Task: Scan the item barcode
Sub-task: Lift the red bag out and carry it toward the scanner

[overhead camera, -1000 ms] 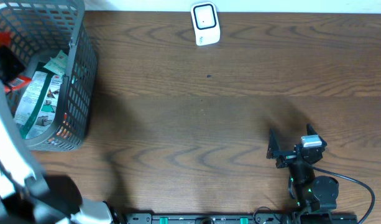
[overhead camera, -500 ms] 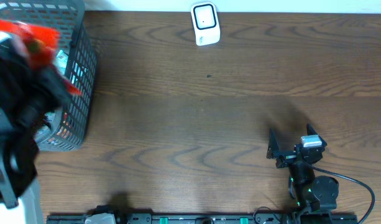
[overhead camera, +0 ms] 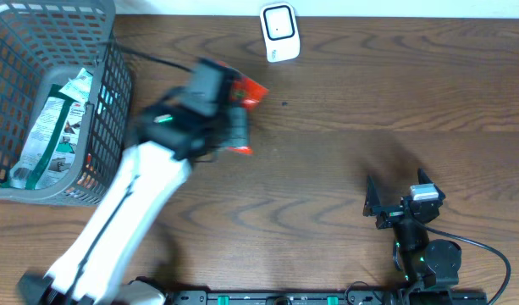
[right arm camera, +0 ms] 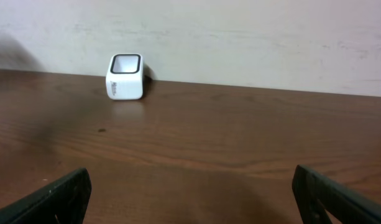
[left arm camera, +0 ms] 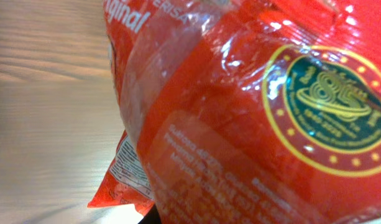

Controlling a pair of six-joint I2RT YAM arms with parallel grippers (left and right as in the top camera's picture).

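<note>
A grey basket (overhead camera: 111, 93) at the table's left end holds a green-and-white packet (overhead camera: 49, 127). Right of it the left gripper (overhead camera: 228, 114), blurred, hangs over the wooden table (overhead camera: 327, 152), jaws pinched on the red packet (overhead camera: 249, 90), near the white scanner (overhead camera: 279, 32) at the far edge. The right gripper (overhead camera: 396, 193) sits at the near right, jaws spread wide
</note>
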